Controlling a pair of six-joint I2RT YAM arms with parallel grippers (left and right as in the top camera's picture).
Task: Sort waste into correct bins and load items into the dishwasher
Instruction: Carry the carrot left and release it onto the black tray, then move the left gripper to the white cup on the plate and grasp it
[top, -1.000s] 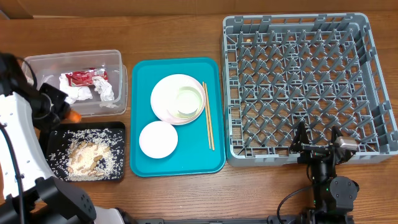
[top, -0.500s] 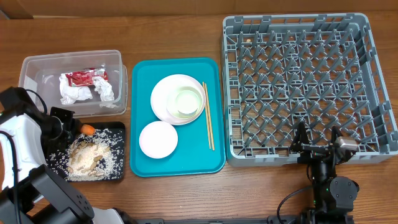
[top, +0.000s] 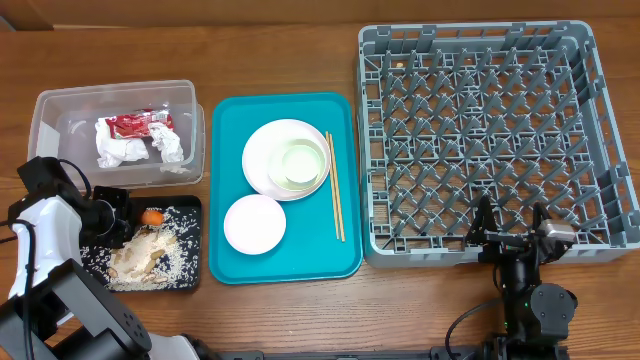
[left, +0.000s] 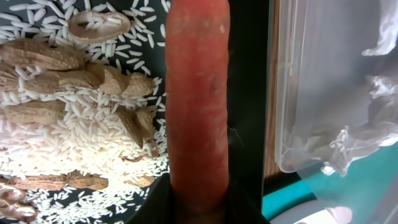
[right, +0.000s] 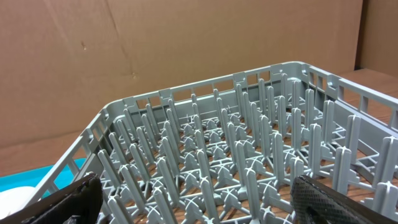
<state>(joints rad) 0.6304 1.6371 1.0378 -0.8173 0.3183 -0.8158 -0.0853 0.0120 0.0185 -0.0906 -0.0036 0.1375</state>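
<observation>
Left hand (top: 138, 217) clamped on the carrot (left: 199, 93), gripping its lower end. The carrot points out over the black tray (top: 197, 255), at the corner nearest the tub (top: 45, 125). From the wrist view it hangs above bare tray floor, just beside the rice (left: 93, 124) and shells (left: 43, 56). Whether it touches the floor cannot be told.

Right hand (top: 512, 228) idle at the rack's (top: 480, 130) near rim, fingers wide apart, holding nothing.

Tub holds napkins (top: 120, 150) and a wrapper (top: 135, 124). Plates (top: 285, 158) and chopsticks (top: 335, 185) wait on the teal tray (top: 300, 250); rack looks bare.

Risks, as judged:
- The carrot sits close to the tray's edge by the tub. If let go here it may tip or roll over the shallow rim onto the table, or wedge between tray and tub.
- Dropped from height, the carrot could scatter rice over the low rim.
- The tub wall is near; a sideways pull-out could nudge tub or tray.
- The carrot may cling to one finger and get dragged out.
</observation>
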